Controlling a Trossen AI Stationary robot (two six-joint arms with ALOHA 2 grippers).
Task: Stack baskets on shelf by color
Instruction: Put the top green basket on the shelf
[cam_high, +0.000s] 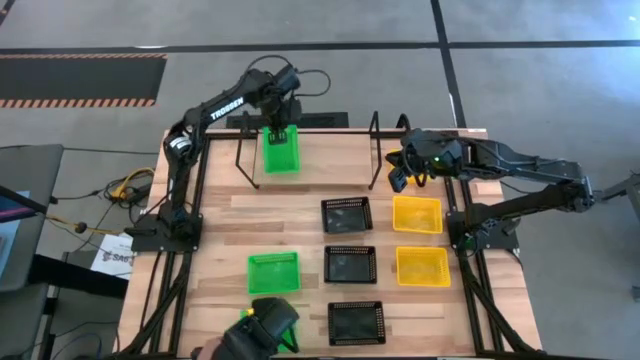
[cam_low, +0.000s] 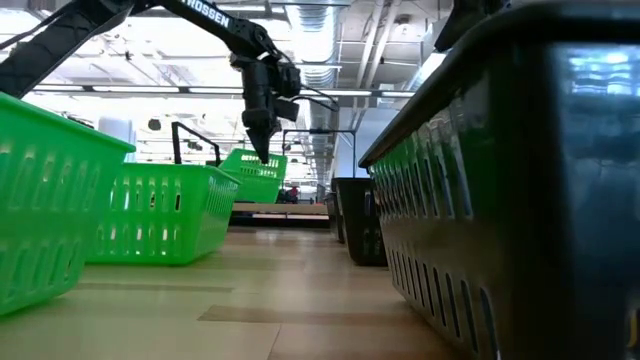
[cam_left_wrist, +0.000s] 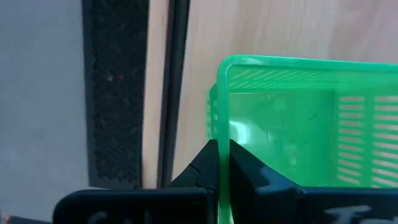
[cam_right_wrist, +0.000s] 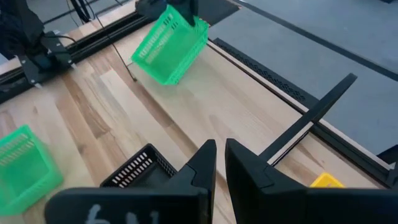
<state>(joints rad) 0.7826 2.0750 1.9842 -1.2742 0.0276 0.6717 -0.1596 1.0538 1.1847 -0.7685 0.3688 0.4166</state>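
Wooden table (cam_high: 300, 215) under scattered baskets (cam_high: 347, 264)

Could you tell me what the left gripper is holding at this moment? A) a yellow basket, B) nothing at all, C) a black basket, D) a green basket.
D: the left gripper is shut on the rim of a green basket, which hangs tilted above the shelf in the right wrist view, while the right gripper grips nothing.

Third green basket (cam_high: 262, 322) at table's near edge, half hidden under a dark object.
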